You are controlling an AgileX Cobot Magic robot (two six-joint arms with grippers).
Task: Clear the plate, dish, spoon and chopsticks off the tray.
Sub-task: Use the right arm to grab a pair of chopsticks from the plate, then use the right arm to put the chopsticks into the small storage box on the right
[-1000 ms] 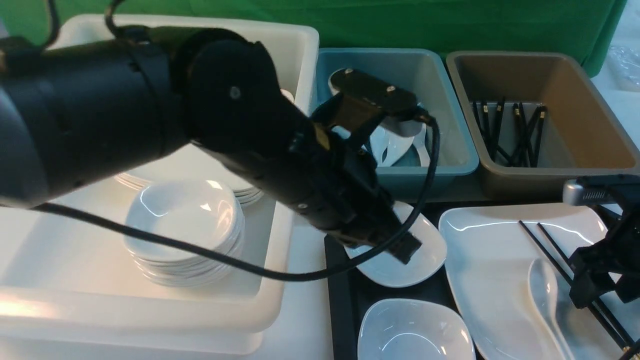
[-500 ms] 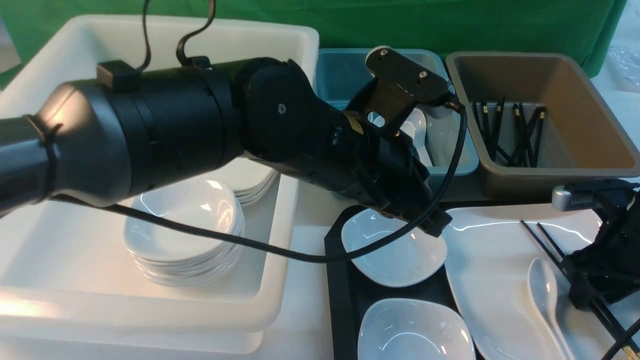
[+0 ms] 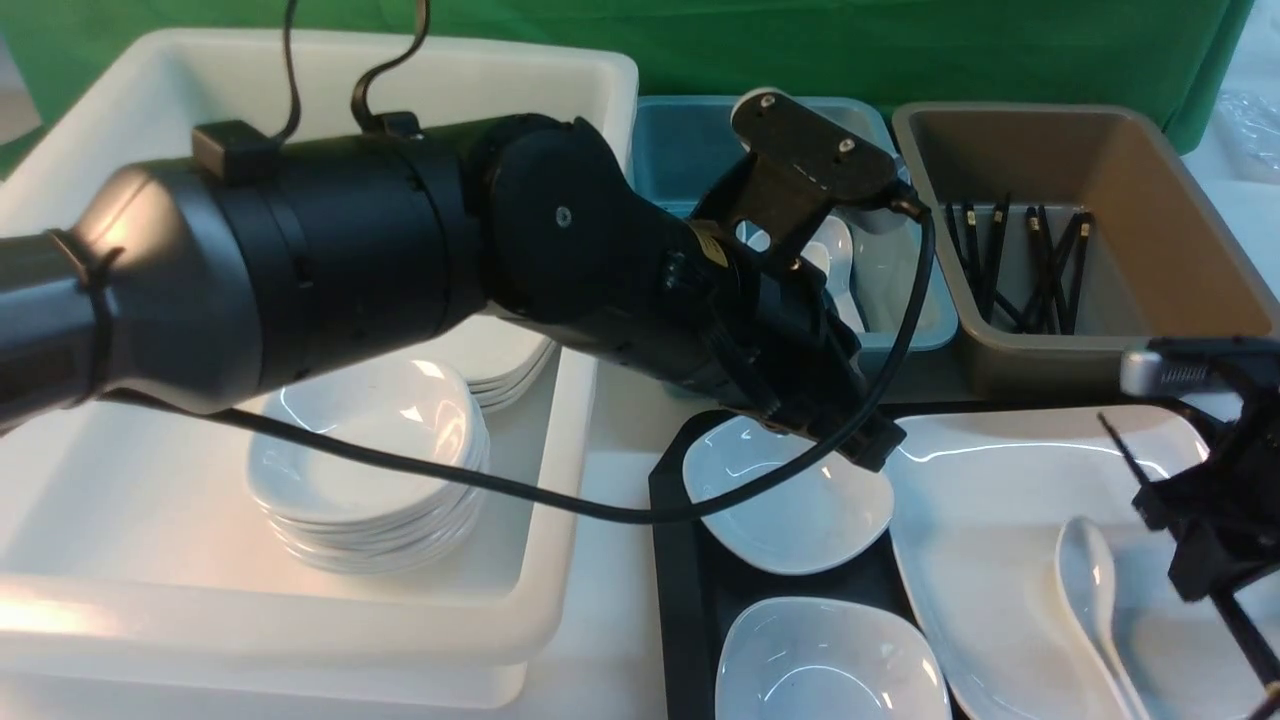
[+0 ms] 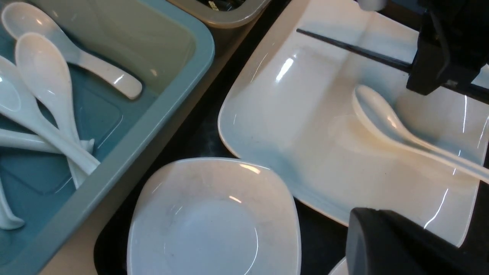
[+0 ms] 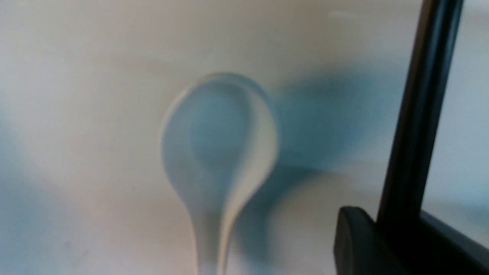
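The white square plate (image 3: 990, 520) lies on the right of the black tray (image 3: 680, 570). The white spoon (image 3: 1090, 570) lies in the plate, bowl end away from me. My right gripper (image 3: 1195, 560) is shut on the black chopsticks (image 3: 1120, 445) and holds them tilted above the plate's right side, clear of the spoon (image 5: 221, 145). The chopsticks (image 5: 420, 114) stick out past its fingers. My left gripper (image 3: 872, 452) looks shut and empty, and hovers over the gap between the far small white bowl (image 3: 790, 505) and the plate (image 4: 305, 126). The left wrist view also shows the spoon (image 4: 382, 118) and the tray (image 4: 191, 133).
A second small white bowl (image 3: 820, 665) sits on the tray nearer me. A white tub (image 3: 560, 470) at left holds stacked plates and bowls. Behind the tray stand a teal bin (image 3: 905, 335) of spoons and a brown bin (image 3: 1100, 345) of chopsticks.
My left arm swung right, from over the far bowl to its far right edge, then held still. My right gripper has closed on the chopsticks.
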